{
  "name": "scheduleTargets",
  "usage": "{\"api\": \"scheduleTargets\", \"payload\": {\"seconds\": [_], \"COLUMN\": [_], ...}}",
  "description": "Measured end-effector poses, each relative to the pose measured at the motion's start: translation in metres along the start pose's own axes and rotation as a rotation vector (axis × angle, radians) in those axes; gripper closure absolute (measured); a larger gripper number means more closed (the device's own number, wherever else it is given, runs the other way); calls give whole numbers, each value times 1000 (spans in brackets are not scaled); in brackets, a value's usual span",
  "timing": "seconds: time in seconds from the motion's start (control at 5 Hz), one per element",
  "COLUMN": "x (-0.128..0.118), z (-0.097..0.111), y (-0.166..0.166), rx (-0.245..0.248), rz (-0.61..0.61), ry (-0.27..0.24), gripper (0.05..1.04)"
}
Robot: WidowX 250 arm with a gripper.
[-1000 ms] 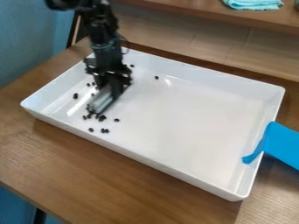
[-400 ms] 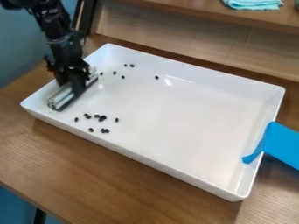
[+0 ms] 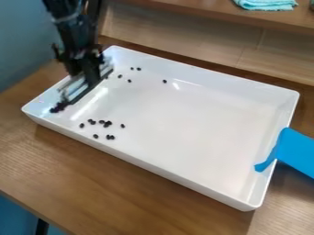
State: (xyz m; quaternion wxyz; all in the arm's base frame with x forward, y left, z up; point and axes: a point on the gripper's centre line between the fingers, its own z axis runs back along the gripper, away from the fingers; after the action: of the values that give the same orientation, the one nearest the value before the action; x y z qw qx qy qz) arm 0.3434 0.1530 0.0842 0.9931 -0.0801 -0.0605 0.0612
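Cam view: grey bar (image 3: 76, 86) is gripped by gripper (image 3: 89, 79) in L end of white tray (image 3: 190, 119); small dark bits (image 3: 108, 123) are scattered inside, some clumped nr bar's lower end; R rim is overlapped by blue piece (image 3: 297, 150)

Wood-grain tabletop (image 3: 135, 197), mid-brown, fills most of the lower frame, straight front edge running from 8 to 7 o'clock. Tone changes along 1 line at 5 o'clock. Plain blue-grey wall (image 3: 18, 50) at 10 o'clock. Dark upright post (image 3: 93, 18) at 11, close to the wall. Lighter wood panel (image 3: 184, 34) behind the table, 12 to 2, at least 1 thin seam. Brown shelf (image 3: 202, 7) above it, folded teal cloth (image 3: 266, 4) on top at 1. Below table edge: blue surface (image 3: 15, 215) at 7:30, black leg (image 3: 42, 227) at 7. Light soft, diffuse.
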Motion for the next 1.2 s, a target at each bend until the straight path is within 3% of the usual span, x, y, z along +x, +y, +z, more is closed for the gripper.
{"api": "scheduleTargets", "payload": {"seconds": [0.2, 0.4, 0.6, 1.0, 1.2], "x": [-6, -17, -33, -41, -40], "z": [9, 8, 0, -24, -26], "y": [-28, -43, -55, -63, -70], "rx": [-43, -53, -58, -30, -29], "rz": [4, 20, 36, 39, 54], "ry": [-8, -6, 2, -23, -25], "gripper": [697, 697, 697, 697, 697]}}
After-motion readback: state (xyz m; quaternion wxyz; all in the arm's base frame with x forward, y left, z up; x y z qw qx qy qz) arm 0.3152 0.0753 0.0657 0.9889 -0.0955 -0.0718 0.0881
